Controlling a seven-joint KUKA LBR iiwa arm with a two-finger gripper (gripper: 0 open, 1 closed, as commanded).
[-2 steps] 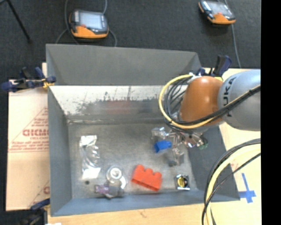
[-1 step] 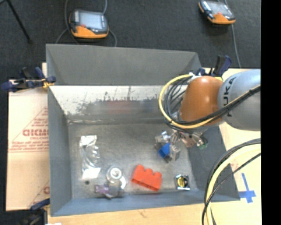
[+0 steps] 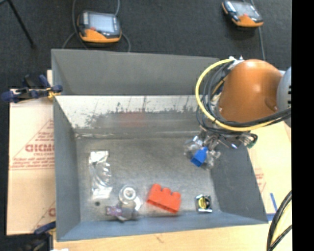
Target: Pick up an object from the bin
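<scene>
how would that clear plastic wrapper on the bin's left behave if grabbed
The clear wrapper looks crumpled and thin, so probably floppy and very light. Its glossy film may slip or fold rather than hold shape.

I can read no word, number or brand on anything in my bin (image 3: 64, 162). Beyond its far wall lie the left device (image 3: 98, 25) and the right device (image 3: 241, 12), both orange and black. Each has a small screen, but whatever stands on it is too small for me to make out.
</scene>
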